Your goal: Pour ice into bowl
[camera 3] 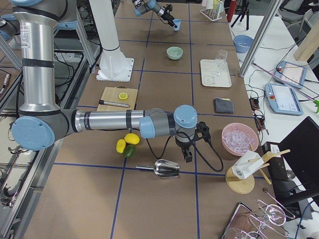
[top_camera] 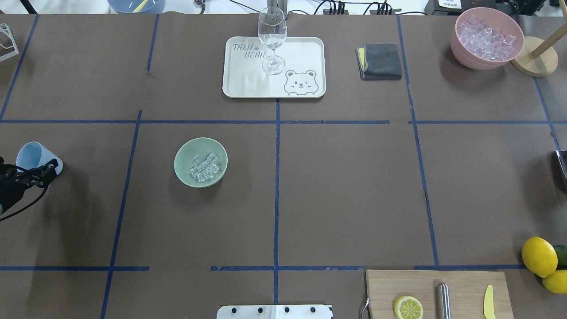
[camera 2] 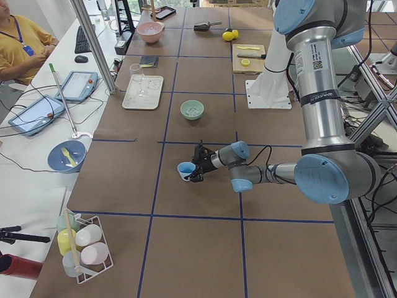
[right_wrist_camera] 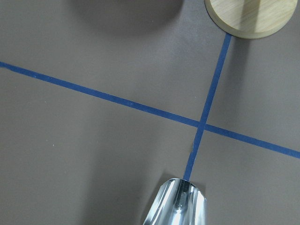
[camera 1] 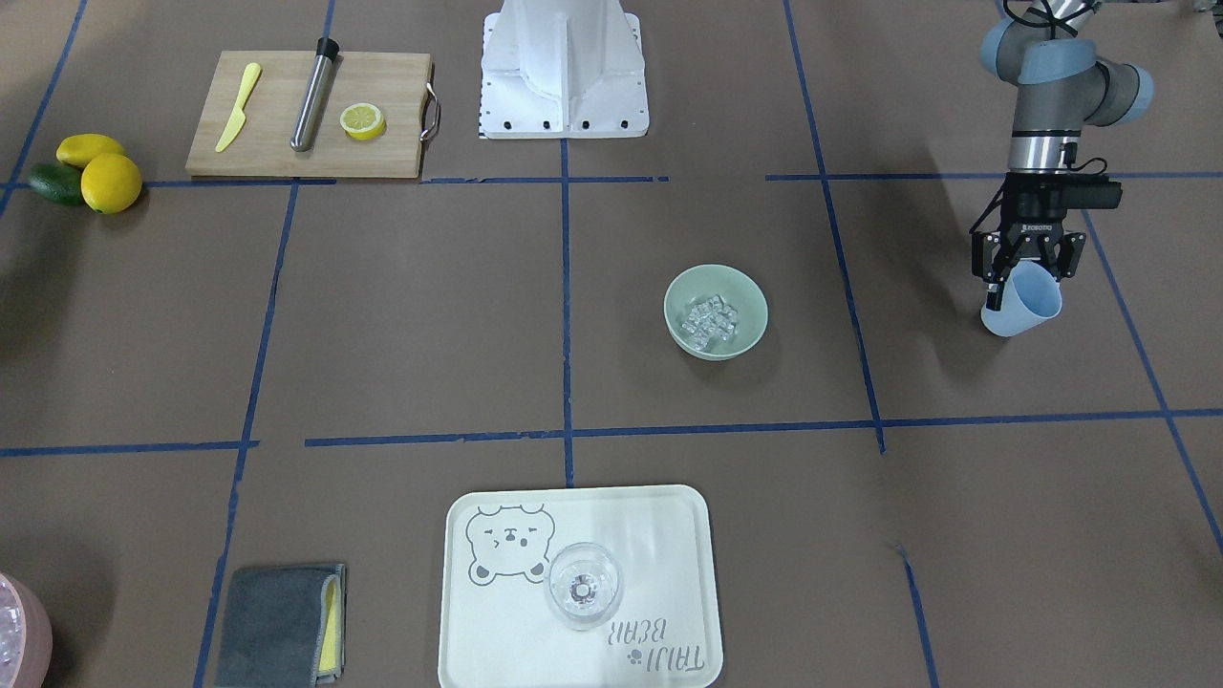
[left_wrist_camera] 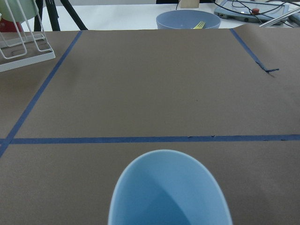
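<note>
Left gripper (camera 1: 1024,272) pinches the rim of the tilted blue cup (camera 1: 1030,304) (it looks empty in the wrist view), well apart from the bowl (camera 1: 718,348) where the ice (camera 1: 709,320) already lies, so pouring seems done and the next move is probably to set the cup down upright.

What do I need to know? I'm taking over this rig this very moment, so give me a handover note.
Left pincer: shut on the pale blue cup, held tilted, well aside from the bowl. The cup looks empty in the left wrist view.
Right pincer: pointing down beside a metal scoop that lies on the table. It is open.
Ice: heaped in the green bowl.
Done: the pour, it seems.
Left: probably only to set the cup down.
</note>
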`<action>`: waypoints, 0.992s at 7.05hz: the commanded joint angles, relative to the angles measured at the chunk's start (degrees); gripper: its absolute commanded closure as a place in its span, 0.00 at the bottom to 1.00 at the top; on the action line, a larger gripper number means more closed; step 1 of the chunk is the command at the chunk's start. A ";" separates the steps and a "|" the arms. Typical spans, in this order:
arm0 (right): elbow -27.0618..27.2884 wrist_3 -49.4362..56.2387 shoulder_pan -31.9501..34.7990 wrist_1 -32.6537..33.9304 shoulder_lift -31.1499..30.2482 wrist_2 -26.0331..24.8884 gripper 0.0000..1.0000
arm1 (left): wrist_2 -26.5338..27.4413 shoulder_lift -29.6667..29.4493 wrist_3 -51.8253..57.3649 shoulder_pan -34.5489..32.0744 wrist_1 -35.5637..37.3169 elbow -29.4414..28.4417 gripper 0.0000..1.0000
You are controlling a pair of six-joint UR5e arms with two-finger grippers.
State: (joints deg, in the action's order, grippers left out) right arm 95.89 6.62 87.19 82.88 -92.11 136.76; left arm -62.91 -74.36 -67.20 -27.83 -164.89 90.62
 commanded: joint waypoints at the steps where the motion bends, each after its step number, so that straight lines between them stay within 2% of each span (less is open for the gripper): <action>1: 0.00 0.06 0.08 0.00 -0.17 0.00 0.00 | -0.37 0.00 0.05 0.15 0.00 -0.01 0.36; 2: 0.09 0.06 0.08 0.00 -0.17 0.00 0.00 | -0.28 0.09 0.05 0.15 0.00 -0.01 0.00; 3: 0.09 0.06 0.26 0.00 -0.17 0.09 0.00 | -0.45 0.18 0.31 0.06 0.00 0.34 0.00; 5: 0.09 0.06 0.35 0.00 -0.17 0.09 0.00 | -1.41 0.44 9.40 -0.72 -0.35 3.14 0.00; 6: 0.26 -0.11 0.35 0.00 -0.17 0.17 0.00 | -8.03 0.35 10.93 -4.65 -0.35 3.42 0.00; 7: 0.52 -0.55 0.35 0.00 -0.17 0.18 0.00 | -13.76 -0.17 19.47 -12.17 -0.35 4.29 0.00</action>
State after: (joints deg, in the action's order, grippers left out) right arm 96.16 6.46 87.53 82.88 -92.29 136.90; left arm -70.13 -74.13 -55.41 -33.01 -165.21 93.91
